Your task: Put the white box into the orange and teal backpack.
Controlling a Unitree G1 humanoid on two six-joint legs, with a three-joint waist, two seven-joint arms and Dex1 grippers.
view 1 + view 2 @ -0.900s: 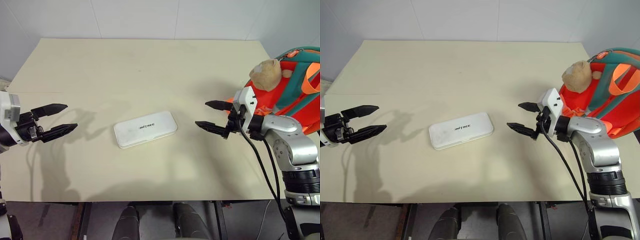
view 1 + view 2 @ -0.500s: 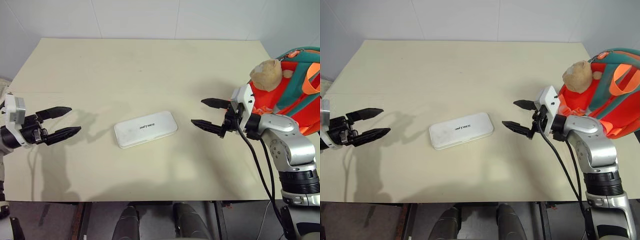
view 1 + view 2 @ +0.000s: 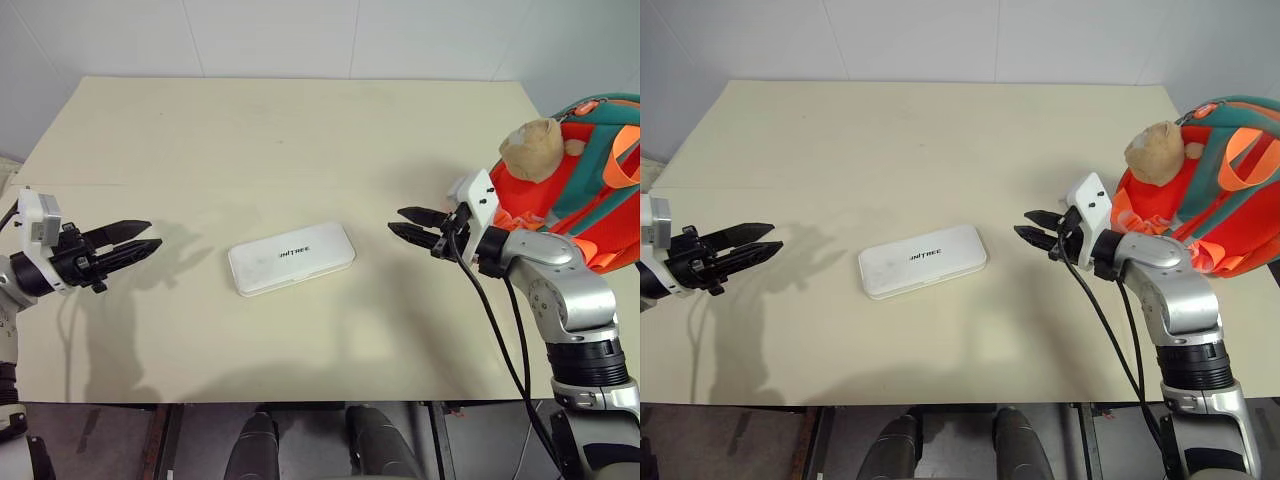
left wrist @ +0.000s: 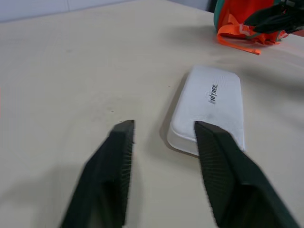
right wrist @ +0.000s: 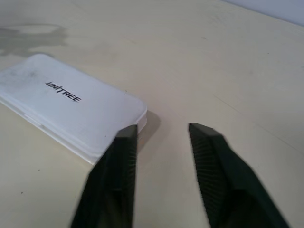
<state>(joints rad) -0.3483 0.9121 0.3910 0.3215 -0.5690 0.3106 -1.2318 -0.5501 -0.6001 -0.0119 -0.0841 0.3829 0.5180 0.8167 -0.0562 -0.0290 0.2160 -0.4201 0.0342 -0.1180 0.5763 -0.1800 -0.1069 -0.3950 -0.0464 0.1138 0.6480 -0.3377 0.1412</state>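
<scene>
The white box point(image 3: 291, 258) lies flat in the middle of the table, its dark lettering facing up. My left gripper point(image 3: 154, 234) hovers to the box's left, pointing at it, open by a narrow gap with nothing between the fingers. On the other side my right gripper point(image 3: 396, 220) points at the box's right end, also narrowly open and empty. Neither touches the box. The orange and teal backpack point(image 3: 590, 190) stands at the table's right edge behind my right arm, a tan plush bear point(image 3: 530, 148) on its front. The left wrist view has the box point(image 4: 209, 107) just beyond the fingertips.
The cream table point(image 3: 280, 130) spreads wide behind the box. Orange webbing straps point(image 4: 235, 35) of the backpack trail onto the tabletop near my right gripper. A black cable point(image 3: 500, 330) hangs along my right arm.
Both grippers have narrowed their fingers from a wide spread to a small gap. The left gripper has edged a little toward the box. The box and backpack have not moved.
</scene>
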